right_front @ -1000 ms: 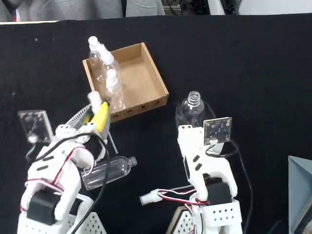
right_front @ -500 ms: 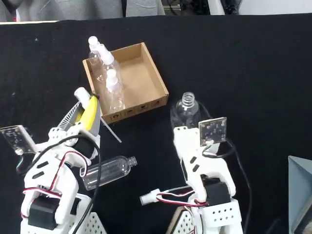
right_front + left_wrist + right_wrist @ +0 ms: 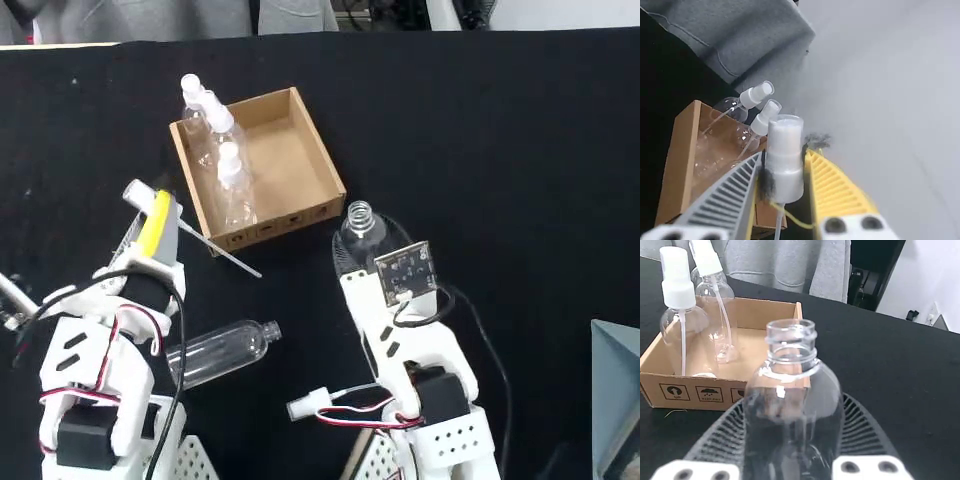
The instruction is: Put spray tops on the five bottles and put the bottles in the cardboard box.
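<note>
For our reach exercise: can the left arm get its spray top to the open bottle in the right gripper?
Probably yes: the left gripper grips the spray top, the open bottle stands upright in the right gripper, and bare table lies between them.

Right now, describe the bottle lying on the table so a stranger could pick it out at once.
From the cardboard box on the black table, come toward the arms' bases. The bottle lies there on its side beside the left arm. Unlike the box's three capped bottles and the open bottle upright in the right gripper, it lies flat, untouched.
</note>
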Controlling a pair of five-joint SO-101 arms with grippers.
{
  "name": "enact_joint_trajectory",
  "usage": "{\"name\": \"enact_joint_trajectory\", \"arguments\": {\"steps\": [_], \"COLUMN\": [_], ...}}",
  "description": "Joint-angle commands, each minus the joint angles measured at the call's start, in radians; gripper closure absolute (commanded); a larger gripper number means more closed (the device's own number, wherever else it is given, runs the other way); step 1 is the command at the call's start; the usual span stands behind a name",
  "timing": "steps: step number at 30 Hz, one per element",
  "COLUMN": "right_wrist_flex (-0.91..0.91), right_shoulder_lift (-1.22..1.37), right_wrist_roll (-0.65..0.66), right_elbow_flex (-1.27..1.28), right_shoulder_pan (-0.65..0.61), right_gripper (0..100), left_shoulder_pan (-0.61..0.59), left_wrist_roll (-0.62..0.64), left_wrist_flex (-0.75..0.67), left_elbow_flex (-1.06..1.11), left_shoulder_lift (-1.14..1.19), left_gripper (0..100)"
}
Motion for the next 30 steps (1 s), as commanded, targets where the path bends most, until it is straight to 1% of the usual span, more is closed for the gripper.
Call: {"name": "enact_joint_trajectory", "arguments": {"steps": [1,8,16,24,30], "right_wrist_flex": [0.003,0.003,0.040,0.109,0.109], "right_shoulder_lift": [-0.047,-0.041,-0.047,-0.047,-0.047], "right_wrist_roll": [0.015,0.058,0.140,0.287,0.302], "right_elbow_flex": [-0.004,-0.004,-0.004,-0.004,-0.004], "right_shoulder_pan": [-0.023,-0.029,-0.051,-0.147,-0.147], "right_gripper": [90.0,90.0,90.0,90.2,90.2], "left_shoulder_pan": [-0.018,-0.035,-0.033,-0.033,-0.033], "left_wrist_roll": [0.106,0.192,0.193,0.193,0.193], "left_wrist_flex": [-0.025,-0.021,-0.018,-0.026,-0.026], "left_elbow_flex": [-0.013,-0.012,-0.007,0.028,0.030], "left_shoulder_lift": [-0.003,-0.003,-0.003,-0.003,-0.003], "left_gripper": [97,97,97,97,97]}}
